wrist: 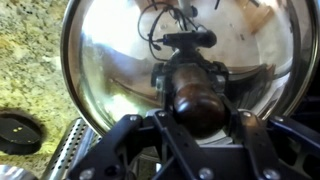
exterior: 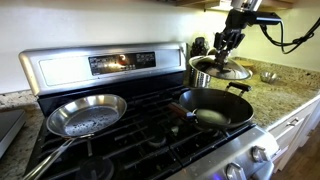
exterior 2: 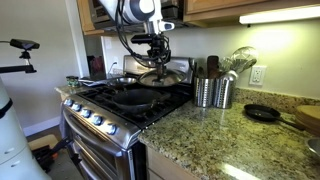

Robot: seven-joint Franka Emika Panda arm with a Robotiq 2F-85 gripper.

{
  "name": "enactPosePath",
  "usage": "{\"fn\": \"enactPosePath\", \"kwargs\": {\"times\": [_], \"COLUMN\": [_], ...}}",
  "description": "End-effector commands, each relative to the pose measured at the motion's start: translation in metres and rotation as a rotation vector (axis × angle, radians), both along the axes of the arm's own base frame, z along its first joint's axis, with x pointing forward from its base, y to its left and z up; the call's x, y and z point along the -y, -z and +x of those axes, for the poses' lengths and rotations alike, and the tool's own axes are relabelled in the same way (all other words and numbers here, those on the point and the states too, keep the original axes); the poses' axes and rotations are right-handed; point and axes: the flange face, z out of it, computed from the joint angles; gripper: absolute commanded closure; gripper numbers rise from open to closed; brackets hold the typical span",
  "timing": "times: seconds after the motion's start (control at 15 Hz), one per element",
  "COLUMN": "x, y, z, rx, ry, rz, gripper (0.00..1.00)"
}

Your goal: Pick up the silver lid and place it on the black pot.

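Kitchen stove: pincer (exterior: 227, 55) grips the silver lid (exterior: 222, 70) by its knob, lifted; black pot (exterior: 213, 108) sits uncovered at 6 o'clock

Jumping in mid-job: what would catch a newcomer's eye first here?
The gripper clamped on the dark knob of the silver lid, which fills the wrist view. In an exterior view the black pot sits uncovered on the stove, a shiny silver frying pan beside it.

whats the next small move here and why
Probably carry the silver lid sideways over the black pot: the gripper seems closed on its knob with the lid lifted, and the pot sits uncovered beside it.
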Motion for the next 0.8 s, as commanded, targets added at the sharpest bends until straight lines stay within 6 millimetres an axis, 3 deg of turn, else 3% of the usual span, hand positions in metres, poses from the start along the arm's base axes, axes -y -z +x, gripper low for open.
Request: {"fn": "enactPosePath", "kwargs": {"times": [0.0, 0.33, 0.53, 0.73], "x": [-0.04, -0.088, -0.102, -0.104], "y": [0.003, 0.032, 0.047, 0.059], "z": [-0.023, -0.039, -0.048, -0.055], "rx": [-0.007, -0.051, -0.083, -0.104], "ry": [-0.107, -0.202, -0.235, -0.243], "rz": [0.026, 0.07, 0.066, 0.052], "gripper": [0.8, 0.8, 0.8, 0.8]}}
